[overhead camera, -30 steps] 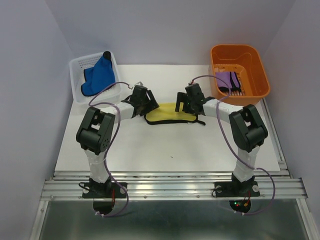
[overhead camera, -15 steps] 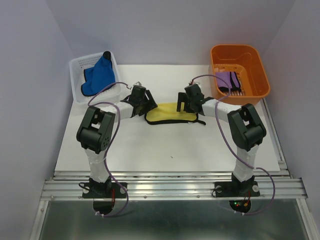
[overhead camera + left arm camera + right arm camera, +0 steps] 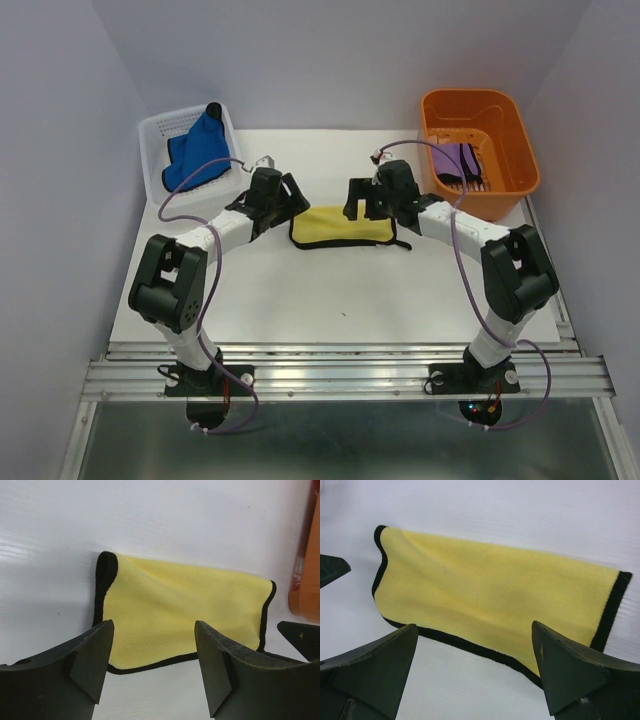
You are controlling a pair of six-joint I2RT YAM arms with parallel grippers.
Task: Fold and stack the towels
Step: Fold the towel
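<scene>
A yellow towel with dark edging lies folded into a flat rectangle on the white table. My left gripper hovers open just off its left end. My right gripper hangs open at its far edge. Neither holds anything. In the left wrist view the yellow towel lies ahead of the open left gripper. In the right wrist view the towel lies beyond the open right gripper. A blue towel is heaped in the white basket. A purple towel lies in the orange bin.
The white basket stands at the table's far left corner and the orange bin at its far right corner. The bin's wall shows at the right edge of the left wrist view. Purple cables loop along both arms.
Both arms have risen over the table, and the grippers now hang higher by the yellow towel. The towel lies as it did before.
</scene>
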